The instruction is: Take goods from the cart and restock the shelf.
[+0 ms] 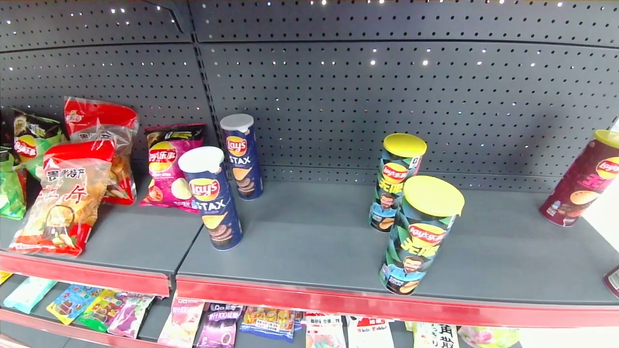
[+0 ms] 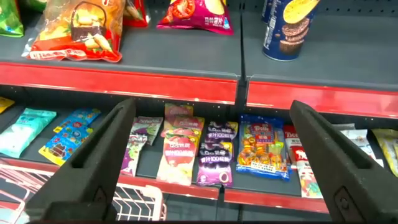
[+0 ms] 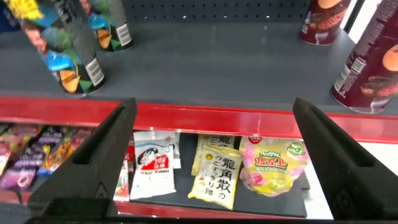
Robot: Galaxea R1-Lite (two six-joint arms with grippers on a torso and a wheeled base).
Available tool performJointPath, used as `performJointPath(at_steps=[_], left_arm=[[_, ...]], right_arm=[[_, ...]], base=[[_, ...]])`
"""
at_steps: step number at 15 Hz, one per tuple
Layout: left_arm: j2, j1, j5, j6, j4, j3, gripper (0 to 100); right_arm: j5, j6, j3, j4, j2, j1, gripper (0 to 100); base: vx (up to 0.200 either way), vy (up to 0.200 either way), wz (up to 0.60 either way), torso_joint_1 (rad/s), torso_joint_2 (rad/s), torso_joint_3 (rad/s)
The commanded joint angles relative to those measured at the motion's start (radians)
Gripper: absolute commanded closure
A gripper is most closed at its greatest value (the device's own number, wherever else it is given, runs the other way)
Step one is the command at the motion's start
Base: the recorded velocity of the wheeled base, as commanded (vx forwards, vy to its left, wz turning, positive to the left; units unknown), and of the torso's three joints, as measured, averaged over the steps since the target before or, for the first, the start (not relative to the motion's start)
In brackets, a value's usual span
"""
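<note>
On the grey shelf (image 1: 314,241) stand two blue chip cans (image 1: 211,198), two yellow-lidded cans (image 1: 420,234) and a maroon can (image 1: 578,181) at the far right. My left gripper (image 2: 212,106) is open and empty, below and in front of the shelf's red edge (image 2: 186,87); a blue can (image 2: 286,31) stands above it. My right gripper (image 3: 216,102) is also open and empty, facing the red edge (image 3: 211,118), between a yellow-lidded can (image 3: 62,50) and a maroon can (image 3: 367,62).
Snack bags (image 1: 67,193) lean at the shelf's left end. The lower shelf holds several flat packets (image 2: 214,152) (image 3: 214,171). A white wire grid (image 2: 137,205) lies under my left gripper. Bare shelf space (image 1: 314,217) separates the blue and yellow-lidded cans.
</note>
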Motion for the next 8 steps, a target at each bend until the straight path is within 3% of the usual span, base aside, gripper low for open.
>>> performJointPath(at_steps=[1,4,6,8], left_arm=[[0.002,0.001,0.0,0.0,0.0,0.0,0],[0.002,0.001,0.0,0.0,0.0,0.0,0],[0.002,0.001,0.0,0.0,0.0,0.0,0],[0.002,0.001,0.0,0.0,0.0,0.0,0]], right_arm=[[-0.003,0.102,-0.294,-0.011,0.267,0.03,0],[0.037,0.098,-0.366,-0.016,0.468,0.102,0],[0.043,0.098,-0.383,-0.019,0.571,0.11,0],[0.045,0.081,-0.427,-0.021,0.813,0.11,0]], base=[[0.0,0.0,0.0,0.0,0.0,0.0],[0.0,0.0,0.0,0.0,0.0,0.0],[0.0,0.0,0.0,0.0,0.0,0.0],[0.0,0.0,0.0,0.0,0.0,0.0]])
